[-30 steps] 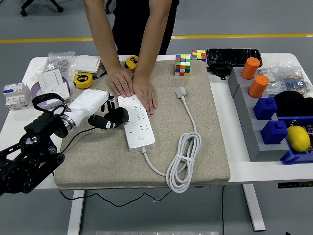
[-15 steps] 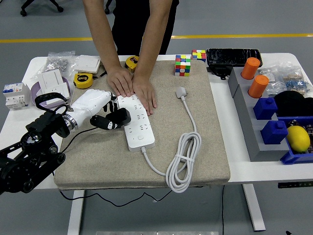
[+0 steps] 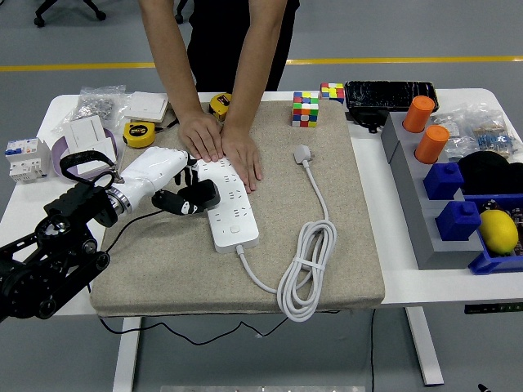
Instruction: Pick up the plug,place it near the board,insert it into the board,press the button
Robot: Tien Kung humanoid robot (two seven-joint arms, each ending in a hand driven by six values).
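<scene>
Since the earlier frame my left robot hand (image 3: 181,192) has crept a little to the right, closer to the left edge of the power strip (image 3: 229,202); nothing else on the surface (image 3: 392,269) has shifted. From where I sit, its dark fingers (image 3: 196,198) are curled around a small black plug body, pinching it just beside the strip's sockets. I cannot tell whether the prongs touch the strip. My right arm is out of view.

Two person's hands (image 3: 221,147) lie flat on the far end of the strip, pressing it onto the beige mat (image 3: 343,245). The strip's own white cable (image 3: 306,261) loops in one coil on the mat, and its white plug (image 3: 302,153) lies free near the mat's far right part.

My count: one power strip, one mat, two yellow tape measures (image 3: 140,133), two colourful cubes (image 3: 306,109), two orange cylinders (image 3: 424,129), two blue blocks (image 3: 450,200), one yellow lemon-like object (image 3: 498,230) in a blue bin, one black case (image 3: 390,95) at the far edge. White switch parts (image 3: 86,135) sit at the far left of the surface
</scene>
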